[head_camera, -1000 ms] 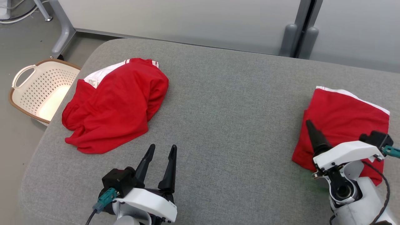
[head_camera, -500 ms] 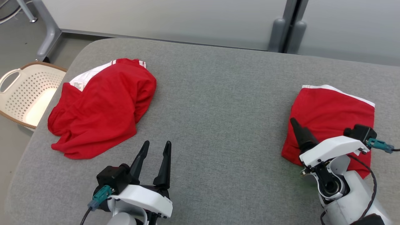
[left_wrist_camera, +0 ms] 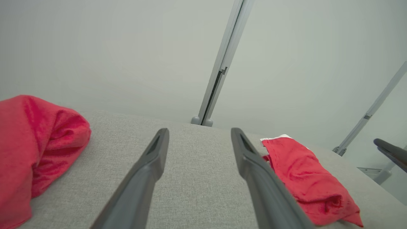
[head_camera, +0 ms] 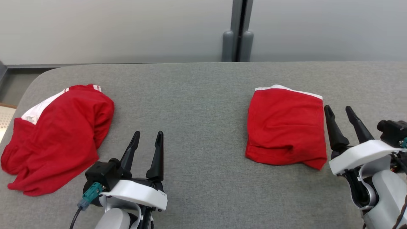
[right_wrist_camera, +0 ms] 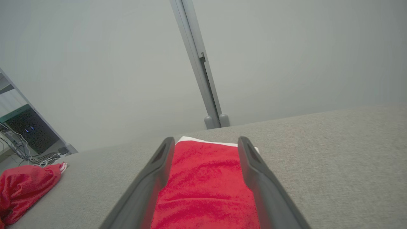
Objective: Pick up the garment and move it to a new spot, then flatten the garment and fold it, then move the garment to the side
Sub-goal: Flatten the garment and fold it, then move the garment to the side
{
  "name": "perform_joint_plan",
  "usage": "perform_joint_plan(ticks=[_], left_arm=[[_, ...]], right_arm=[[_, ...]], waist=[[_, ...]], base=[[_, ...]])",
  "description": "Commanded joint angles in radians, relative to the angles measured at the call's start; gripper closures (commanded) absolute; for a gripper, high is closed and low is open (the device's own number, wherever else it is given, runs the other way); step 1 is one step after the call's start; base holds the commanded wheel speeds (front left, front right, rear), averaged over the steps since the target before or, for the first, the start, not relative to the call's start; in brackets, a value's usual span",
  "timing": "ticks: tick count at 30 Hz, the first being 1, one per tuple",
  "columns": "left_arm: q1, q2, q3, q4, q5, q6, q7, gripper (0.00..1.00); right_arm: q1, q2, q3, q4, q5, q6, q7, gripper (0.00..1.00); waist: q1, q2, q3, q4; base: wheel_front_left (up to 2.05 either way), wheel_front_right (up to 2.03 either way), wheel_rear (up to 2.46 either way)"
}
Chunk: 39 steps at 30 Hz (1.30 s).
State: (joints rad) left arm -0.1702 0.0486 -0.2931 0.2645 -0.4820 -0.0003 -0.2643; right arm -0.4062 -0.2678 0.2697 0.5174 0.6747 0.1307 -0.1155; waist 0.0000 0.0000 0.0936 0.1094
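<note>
Two red garments with white trim lie on the grey padded table (head_camera: 197, 92). The one on the right is folded (head_camera: 286, 127) (left_wrist_camera: 305, 178) (right_wrist_camera: 203, 184). The one on the left is crumpled (head_camera: 57, 136) (left_wrist_camera: 35, 143) (right_wrist_camera: 25, 187). My right gripper (head_camera: 338, 108) (right_wrist_camera: 206, 140) hovers just beside the folded garment's right edge, jaws open and holding nothing. In the right wrist view the red cloth shows through the gap between its fingers. My left gripper (head_camera: 148, 133) (left_wrist_camera: 199, 130) is open and empty over bare table, between the two garments and nearer the crumpled one.
A sliver of a cream laundry basket (head_camera: 4, 117) shows past the table's left edge. A pale partition wall with a grey post (head_camera: 237, 44) runs behind the table. Cables and dark equipment (right_wrist_camera: 25, 140) sit on the floor beyond the far left corner.
The head camera has swung right, so everything has shifted left in view. My right gripper has come off the folded garment's near corner and now stands at its right edge, both fingers showing.
</note>
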Motion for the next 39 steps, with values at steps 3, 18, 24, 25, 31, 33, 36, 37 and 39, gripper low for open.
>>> perform_joint_plan(ticks=[3,18,24,25,31,33,36,37,39], left_arm=[[-0.015,0.004,0.015,-0.011,0.038,-0.001,0.0,0.0],[0.069,0.004,0.008,-0.051,0.167,0.098,0.0,0.0],[0.081,0.004,-0.002,-0.073,0.163,0.109,0.0,0.0],[0.079,0.004,-0.004,-0.074,0.164,0.107,0.0,0.0],[0.05,0.004,-0.024,-0.057,0.159,0.083,0.0,0.0],[0.041,0.004,-0.031,-0.05,0.157,0.078,0.0,0.0],[0.027,0.004,-0.044,-0.041,0.154,0.071,0.0,0.0],[0.022,0.004,-0.048,-0.037,0.154,0.07,0.0,0.0],[0.01,0.004,-0.055,-0.035,0.152,0.067,0.0,0.0]], right_arm=[[0.043,-0.035,-0.012,-0.021,-0.1,0.0,-0.066,0.0],[0.22,0.042,-0.208,-0.104,-0.434,0.0,-0.15,0.0],[0.234,0.067,-0.227,-0.112,-0.463,0.0,-0.151,0.0],[0.232,0.068,-0.23,-0.111,-0.465,0.0,-0.151,0.0],[0.192,0.077,-0.243,-0.073,-0.455,0.0,-0.129,0.0],[0.179,0.081,-0.246,-0.055,-0.438,0.0,-0.116,0.0],[0.15,0.088,-0.248,-0.031,-0.406,0.0,-0.099,0.0],[0.139,0.088,-0.247,-0.024,-0.396,0.0,-0.091,0.0],[0.117,0.083,-0.245,-0.009,-0.376,0.0,-0.076,0.0]], waist=[[0.0,0.0,-0.019,-0.06],[0.0,0.0,-0.022,-0.123],[0.0,0.0,-0.021,-0.12],[0.0,0.0,-0.02,-0.118],[0.0,0.0,0.011,-0.096],[0.0,0.0,0.029,-0.082],[0.0,0.0,0.061,-0.058],[0.0,0.0,0.071,-0.05],[0.0,0.0,0.091,-0.031]], base=[[0.0,0.0,0.0],[0.0,0.0,0.0],[0.0,0.0,0.0],[0.0,0.0,0.0],[0.0,0.0,0.0],[0.0,0.0,0.0],[0.0,0.0,0.0],[0.0,0.0,0.0],[0.0,0.0,0.0]])
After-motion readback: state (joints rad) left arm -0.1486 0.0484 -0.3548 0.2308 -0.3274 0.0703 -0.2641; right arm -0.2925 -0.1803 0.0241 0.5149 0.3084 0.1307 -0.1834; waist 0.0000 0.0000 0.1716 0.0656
